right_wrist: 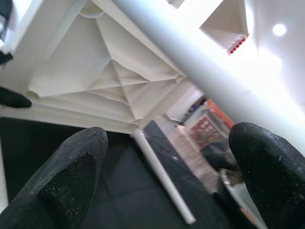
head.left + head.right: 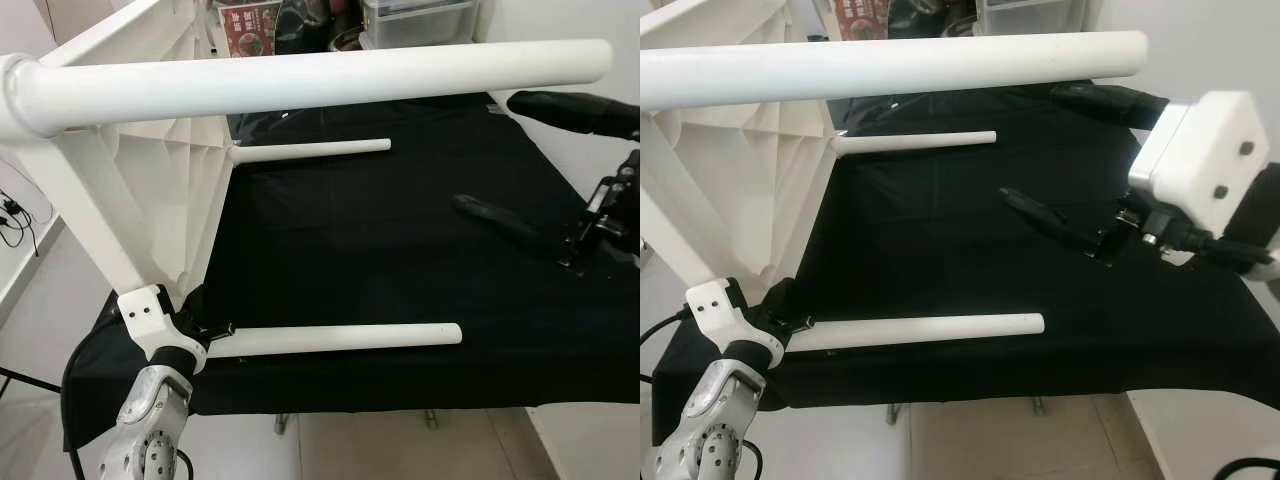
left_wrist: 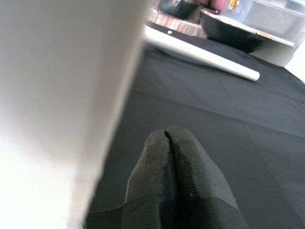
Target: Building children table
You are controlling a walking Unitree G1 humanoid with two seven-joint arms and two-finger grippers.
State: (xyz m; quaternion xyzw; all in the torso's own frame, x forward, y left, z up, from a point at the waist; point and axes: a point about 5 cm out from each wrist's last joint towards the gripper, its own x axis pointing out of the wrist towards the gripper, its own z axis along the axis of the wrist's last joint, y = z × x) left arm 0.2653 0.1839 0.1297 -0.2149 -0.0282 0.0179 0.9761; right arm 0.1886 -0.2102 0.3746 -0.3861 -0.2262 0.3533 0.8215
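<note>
Black cloth [image 2: 400,250] covers the worktop on which the white plastic children's table [image 2: 140,190] stands tipped on its side, its ribbed underside facing across the cloth. Three round legs [image 2: 340,338] jut out level from it: one near the front edge, one further back, one high up close to the camera.

The left gripper [image 2: 798,322] sits at the base of the front leg, at the table's lower corner, its fingers pressed together with nothing between them. The right gripper [image 2: 520,165] hovers over the cloth's right side, fingers [image 2: 500,218] spread wide and pointing towards the table.

The table looks light, stiff and smooth, so likely slippery; a leg near its socket or the tabletop's rim seems the surest hold.

At the back stands a clear plastic bin [image 2: 415,18], its contents too blurred to tell
</note>
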